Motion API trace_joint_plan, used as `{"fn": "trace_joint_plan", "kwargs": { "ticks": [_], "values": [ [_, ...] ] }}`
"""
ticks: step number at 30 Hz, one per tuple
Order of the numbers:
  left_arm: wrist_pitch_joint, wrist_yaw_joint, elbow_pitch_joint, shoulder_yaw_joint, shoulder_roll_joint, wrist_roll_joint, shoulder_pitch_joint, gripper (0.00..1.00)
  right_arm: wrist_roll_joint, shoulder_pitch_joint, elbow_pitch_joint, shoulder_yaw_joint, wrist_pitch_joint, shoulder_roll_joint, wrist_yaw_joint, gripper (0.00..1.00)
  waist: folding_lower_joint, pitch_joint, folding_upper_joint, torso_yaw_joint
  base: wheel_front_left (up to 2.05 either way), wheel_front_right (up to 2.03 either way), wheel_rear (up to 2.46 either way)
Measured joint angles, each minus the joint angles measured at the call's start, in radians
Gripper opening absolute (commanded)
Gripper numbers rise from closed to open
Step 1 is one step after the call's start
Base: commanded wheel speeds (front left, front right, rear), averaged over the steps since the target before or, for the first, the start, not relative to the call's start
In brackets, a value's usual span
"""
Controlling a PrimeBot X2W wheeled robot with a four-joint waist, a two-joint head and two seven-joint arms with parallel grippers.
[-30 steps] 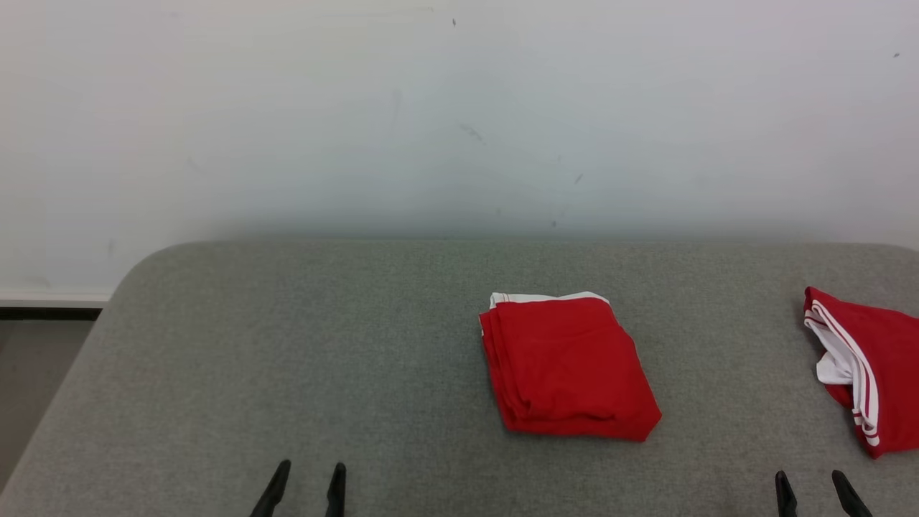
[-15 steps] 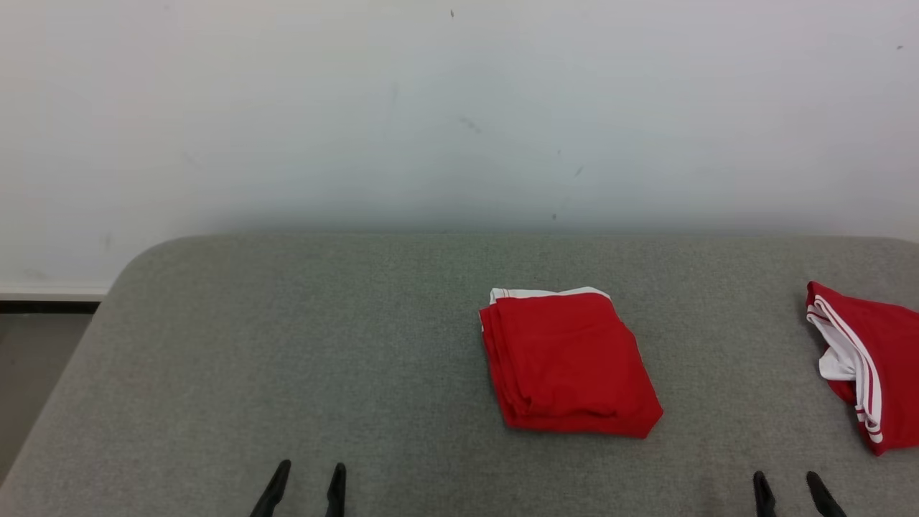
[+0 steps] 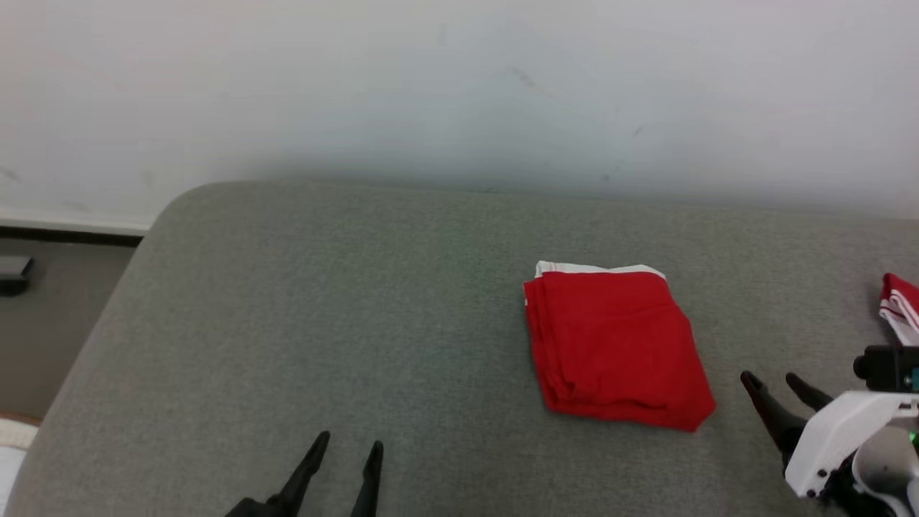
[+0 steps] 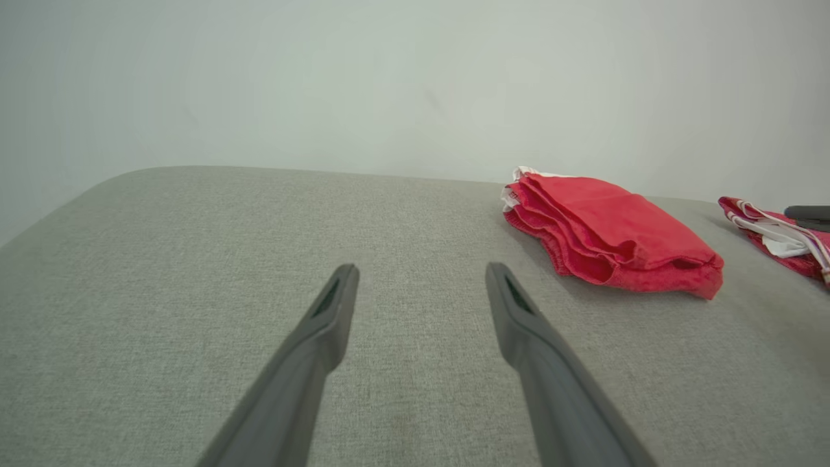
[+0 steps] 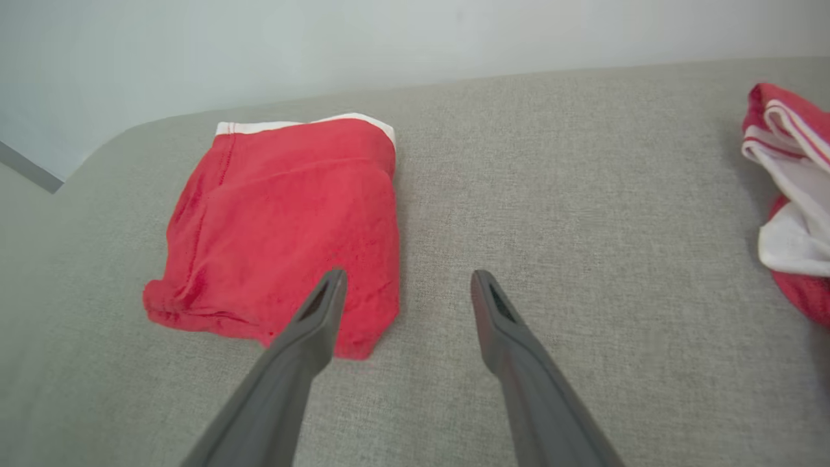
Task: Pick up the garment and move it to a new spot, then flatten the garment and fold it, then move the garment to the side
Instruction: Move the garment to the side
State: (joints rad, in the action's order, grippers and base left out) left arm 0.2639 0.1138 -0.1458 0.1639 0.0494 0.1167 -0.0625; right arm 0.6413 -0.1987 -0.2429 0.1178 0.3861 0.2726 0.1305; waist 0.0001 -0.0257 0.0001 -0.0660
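A red garment (image 3: 617, 345) with a white band at its far edge lies folded in a compact rectangle right of the middle of the grey padded table (image 3: 323, 301). My right gripper (image 3: 770, 376) stands open just right of the garment's near right corner, apart from the cloth; in the right wrist view this gripper (image 5: 408, 274) hovers with its left finger over the corner of the garment (image 5: 285, 220). My left gripper (image 3: 350, 439) is open above bare table at the near edge. In the left wrist view the left gripper (image 4: 421, 267) has the garment (image 4: 609, 230) ahead to its right.
A second red garment with white stripes (image 3: 901, 305) lies loosely bunched at the table's far right (image 5: 791, 194). A pale wall rises behind the table. The table's rounded left edge drops to the floor (image 3: 43, 323).
The head camera has shifted, moving the whole picture rightward. My right arm has come forward, so its white wrist now shows, and its gripper is near the folded garment's corner. The left gripper barely moved.
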Motion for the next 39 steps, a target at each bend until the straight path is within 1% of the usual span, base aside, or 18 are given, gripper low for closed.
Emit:
{"fn": "trace_joint_plan", "kwargs": {
  "ticks": [3, 7, 10, 15, 21, 28, 29, 30, 32, 33, 39],
  "values": [
    [0.0, 0.002, -0.005, 0.013, 0.0, 0.001, 0.026, 1.0, 0.021, -0.095, -0.072, -0.012, 0.069, 0.006, 0.0, 1.0, 0.0, -0.026, 0.0, -0.039, 0.0, 0.0, 0.0],
    [0.0, 0.009, -0.015, 0.031, 0.0, 0.007, 0.059, 1.0, 0.018, -0.203, -0.197, -0.042, 0.119, 0.01, 0.0, 1.0, 0.0, -0.068, 0.0, -0.096, 0.0, 0.0, 0.0],
    [0.0, 0.009, -0.024, 0.039, 0.0, 0.008, 0.069, 1.0, -0.003, -0.255, -0.276, -0.048, 0.128, 0.016, 0.0, 1.0, 0.0, -0.097, 0.0, -0.139, 0.0, 0.0, 0.0],
    [0.0, 0.011, -0.031, 0.049, 0.0, 0.01, 0.084, 1.0, -0.008, -0.309, -0.364, -0.044, 0.13, 0.009, 0.0, 1.0, 0.0, -0.139, 0.0, -0.193, 0.0, 0.0, 0.0],
    [0.0, 0.012, -0.032, 0.057, 0.0, 0.01, 0.103, 1.0, 0.014, -0.342, -0.42, -0.021, 0.128, 0.004, 0.0, 1.0, 0.0, -0.167, 0.0, -0.213, 0.0, 0.0, 0.0],
    [0.0, 0.014, -0.036, 0.07, 0.0, 0.01, 0.125, 1.0, 0.111, -0.357, -0.43, 0.006, 0.128, -0.014, 0.0, 1.0, 0.0, -0.177, 0.0, -0.208, 0.0, 0.0, 0.0],
    [0.0, 0.015, -0.036, 0.071, 0.0, 0.01, 0.126, 1.0, 0.119, -0.358, -0.429, 0.015, 0.129, -0.014, 0.0, 0.75, 0.0, -0.178, 0.0, -0.208, 0.0, 0.0, 0.0],
    [0.0, 0.015, -0.037, 0.072, 0.0, 0.01, 0.127, 1.0, 0.124, -0.359, -0.427, 0.025, 0.13, -0.013, 0.0, 0.75, 0.0, -0.179, -0.0001, -0.209, 0.0, 0.0, 0.0],
    [0.0, 0.017, -0.039, 0.074, 0.0, 0.01, 0.129, 1.0, 0.141, -0.36, -0.427, 0.043, 0.129, -0.011, 0.0, 0.12, 0.0, -0.179, 0.0, -0.21, 0.0, 0.0, 0.0],
    [0.0, 0.017, -0.04, 0.076, 0.0, 0.01, 0.131, 1.0, 0.148, -0.36, -0.427, 0.05, 0.123, -0.011, 0.0, 0.0, 0.0, -0.179, 0.0, -0.212, 0.0, 0.0, 0.0],
    [0.0, 0.018, -0.044, 0.079, 0.0, 0.011, 0.134, 1.0, 0.192, -0.36, -0.425, 0.087, 0.065, -0.003, 0.0, 0.0, 0.0, -0.175, -0.0001, -0.212, 0.0, 0.0, 0.0]
  ]
}}
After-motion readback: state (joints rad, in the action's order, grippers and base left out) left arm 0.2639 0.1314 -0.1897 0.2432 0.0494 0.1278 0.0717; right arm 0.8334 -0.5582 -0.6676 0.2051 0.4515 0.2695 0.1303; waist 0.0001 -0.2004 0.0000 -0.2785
